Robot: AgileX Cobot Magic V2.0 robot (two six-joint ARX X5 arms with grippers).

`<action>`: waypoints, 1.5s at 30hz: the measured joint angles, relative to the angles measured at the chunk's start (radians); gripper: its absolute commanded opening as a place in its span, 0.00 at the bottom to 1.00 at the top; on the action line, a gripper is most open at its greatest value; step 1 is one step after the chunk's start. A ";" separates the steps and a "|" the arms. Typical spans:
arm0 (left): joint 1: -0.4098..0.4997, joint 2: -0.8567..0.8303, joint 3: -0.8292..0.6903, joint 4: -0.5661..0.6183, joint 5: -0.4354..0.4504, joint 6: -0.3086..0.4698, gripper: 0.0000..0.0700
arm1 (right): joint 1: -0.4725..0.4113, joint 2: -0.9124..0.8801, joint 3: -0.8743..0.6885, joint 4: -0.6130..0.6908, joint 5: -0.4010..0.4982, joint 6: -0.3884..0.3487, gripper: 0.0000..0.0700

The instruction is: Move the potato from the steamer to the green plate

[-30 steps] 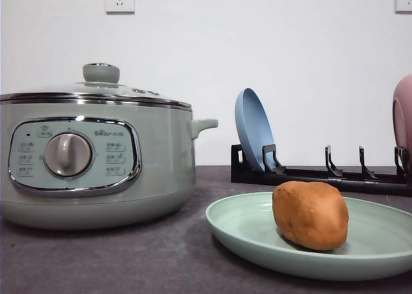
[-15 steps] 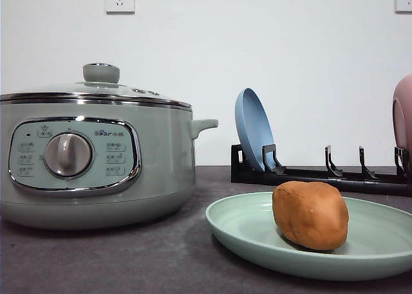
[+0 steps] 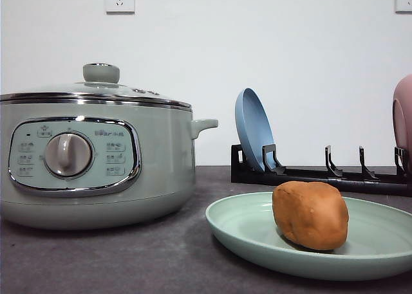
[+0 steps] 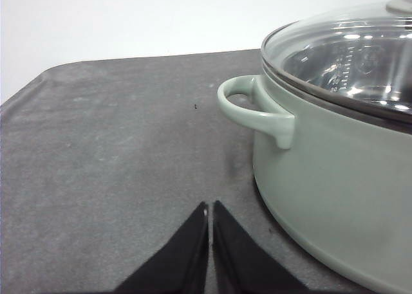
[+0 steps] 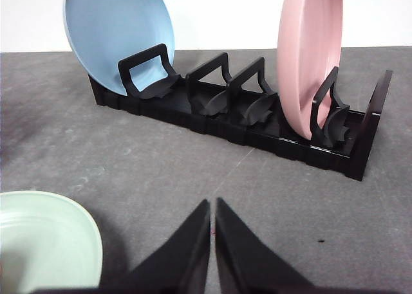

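While both grippers closed, dark grey tabletop meets white wall.

The steamer runs off the left edge, the green plate and pink dish off the right.

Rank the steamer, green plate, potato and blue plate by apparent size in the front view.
1. steamer
2. green plate, cut off at the frame edge
3. potato and blue plate: unsure, since the blue plate stands farther back and edge-on
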 measured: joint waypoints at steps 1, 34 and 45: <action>0.000 0.000 0.000 0.000 0.000 0.000 0.00 | 0.000 0.000 0.000 0.000 0.000 0.000 0.00; 0.000 0.000 0.000 0.000 0.000 0.000 0.00 | 0.000 0.000 0.000 0.000 0.000 0.000 0.00; 0.000 0.000 0.000 0.000 0.000 0.000 0.00 | 0.000 0.000 0.000 0.000 0.000 0.000 0.00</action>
